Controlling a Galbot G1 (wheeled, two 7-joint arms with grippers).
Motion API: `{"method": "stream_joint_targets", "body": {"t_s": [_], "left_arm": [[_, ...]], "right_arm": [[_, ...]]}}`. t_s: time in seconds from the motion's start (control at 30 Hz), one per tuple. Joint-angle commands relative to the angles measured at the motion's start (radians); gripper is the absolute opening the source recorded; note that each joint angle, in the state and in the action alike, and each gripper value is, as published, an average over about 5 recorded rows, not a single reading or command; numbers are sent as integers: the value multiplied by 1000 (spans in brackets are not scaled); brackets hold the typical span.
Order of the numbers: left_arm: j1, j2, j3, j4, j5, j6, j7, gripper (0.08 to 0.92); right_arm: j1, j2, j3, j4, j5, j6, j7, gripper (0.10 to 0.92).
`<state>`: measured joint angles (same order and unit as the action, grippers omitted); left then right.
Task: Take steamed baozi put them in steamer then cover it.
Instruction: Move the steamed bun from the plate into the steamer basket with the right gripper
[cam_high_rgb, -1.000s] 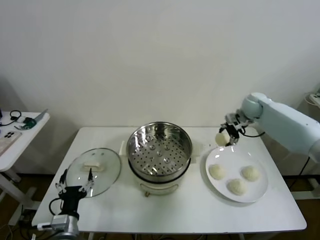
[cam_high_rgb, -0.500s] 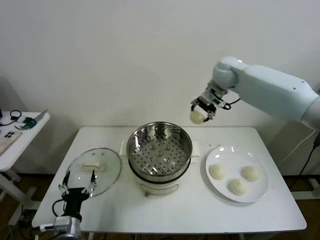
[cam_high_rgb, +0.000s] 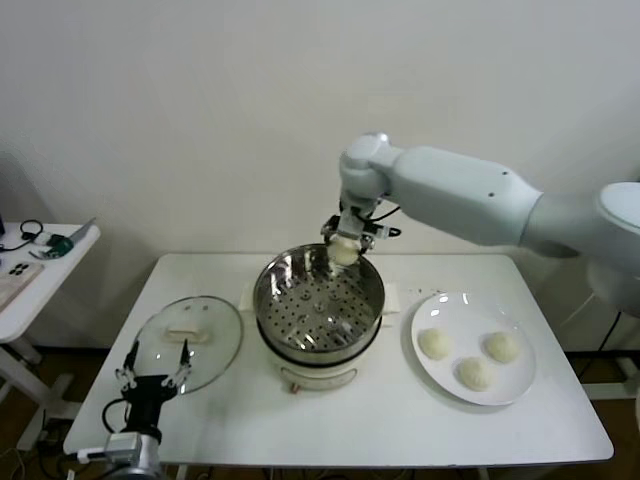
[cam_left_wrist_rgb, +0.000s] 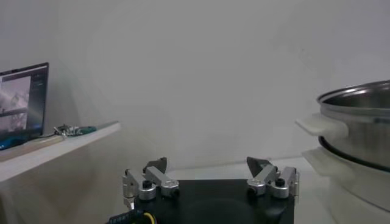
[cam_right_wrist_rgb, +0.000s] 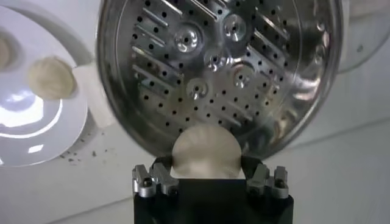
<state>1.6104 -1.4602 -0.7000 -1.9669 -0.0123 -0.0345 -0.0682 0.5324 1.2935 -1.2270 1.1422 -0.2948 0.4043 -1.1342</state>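
Right wrist view: right gripper (cam_right_wrist_rgb: 206, 176) pinches one baozi (cam_right_wrist_rgb: 206, 152) by its sides above steamer (cam_right_wrist_rgb: 213, 67). Soft, light, dents easily; grip gently. Left gripper (cam_left_wrist_rgb: 210, 182) parked, jaws wide.

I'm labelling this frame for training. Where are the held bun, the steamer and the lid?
Held bun (cam_right_wrist_rgb: 205, 151), right wrist view, middle of its rounded top, between the right gripper's fingers.
Steamer (cam_high_rgb: 372, 277), head view, steel rim on the plate side.
Lid (cam_high_rgb: 190, 331), head view, its cream bar handle.
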Motion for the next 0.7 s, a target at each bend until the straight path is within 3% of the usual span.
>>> {"method": "stream_joint_targets", "body": {"t_s": [0.03,0.47,0.7], "left_arm": [[1,-1,0,1,-1,0,0,823],[3,-1,-1,4,-3,-1,0,823],[3,-3,-1,3,-3,-1,-1,823]], "right_arm": [[-93,86,14,-34,-100,34,3,738],[-131,105,20,-86,-143,43,18,741],[-137,101,21,-95,-141,44,33,816]]}}
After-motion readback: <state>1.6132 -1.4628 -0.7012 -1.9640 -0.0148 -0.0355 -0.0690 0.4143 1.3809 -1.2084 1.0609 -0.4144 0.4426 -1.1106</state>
